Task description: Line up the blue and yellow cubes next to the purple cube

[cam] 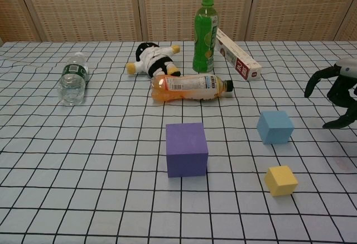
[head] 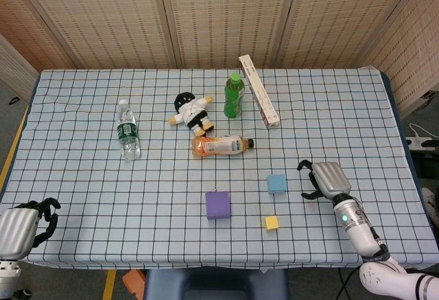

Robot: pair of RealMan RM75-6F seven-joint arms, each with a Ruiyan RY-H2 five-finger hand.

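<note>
The purple cube [head: 218, 204] [cam: 186, 148] sits near the table's front middle. To its right and a little farther back lies the blue cube [head: 277, 183] [cam: 275, 127]. The small yellow cube [head: 272, 223] [cam: 280, 180] rests in front of the blue one. My right hand [head: 322, 178] [cam: 337, 90] hovers just right of the blue cube, fingers spread and curved downward, holding nothing. My left hand [head: 24, 226] stays at the table's front left corner, fingers curled loosely, empty; it does not show in the chest view.
Behind the cubes lie an orange drink bottle [head: 219, 145] on its side, a plush doll [head: 191, 111], an upright green bottle [head: 234, 96], a long white box [head: 258, 90] and a clear water bottle [head: 127, 130] on its side at the left.
</note>
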